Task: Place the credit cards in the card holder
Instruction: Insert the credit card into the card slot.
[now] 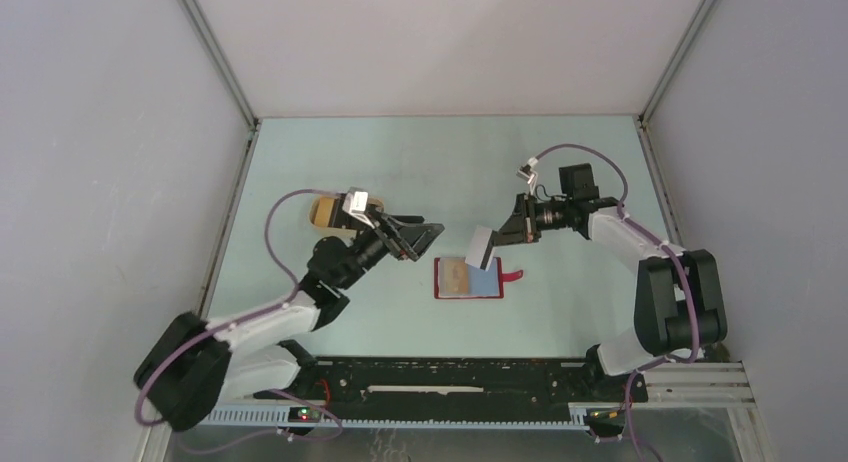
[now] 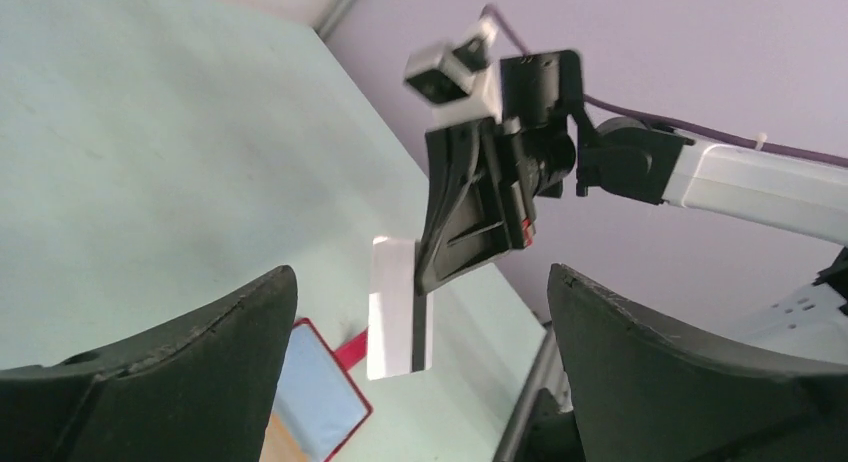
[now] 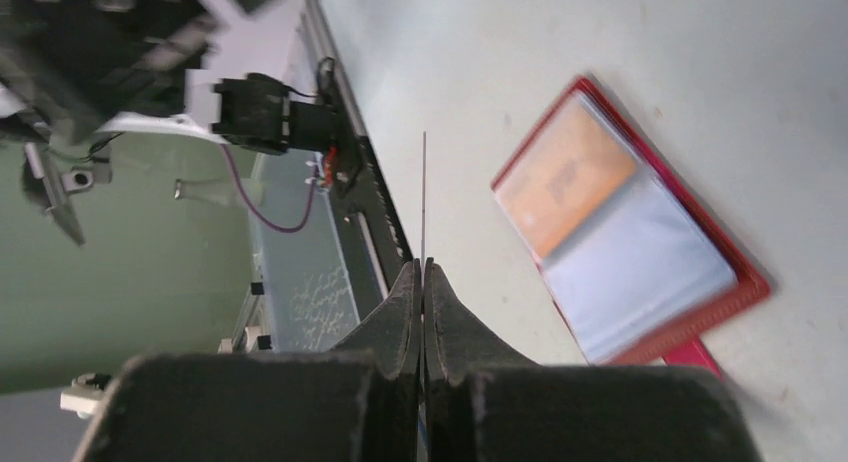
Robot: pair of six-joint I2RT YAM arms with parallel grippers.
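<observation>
The red card holder (image 1: 468,279) lies open on the table, with a golden-brown card (image 1: 456,277) in its left half and a pale-blue right half. My right gripper (image 1: 497,239) is shut on a whitish card (image 1: 481,248) and holds it tilted well above the holder's far edge. The right wrist view shows this card edge-on (image 3: 424,192) between the closed fingers, left of the holder (image 3: 640,272). My left gripper (image 1: 422,238) is open and empty, raised to the left of the holder. Its wrist view shows the card (image 2: 400,307) and the holder (image 2: 315,392). No other cards show.
A tan oval tray (image 1: 325,211) sits behind the left wrist at the table's left side. The holder's red closure tab (image 1: 512,275) sticks out to the right. Grey walls enclose the table, and a black rail (image 1: 450,372) runs along the near edge.
</observation>
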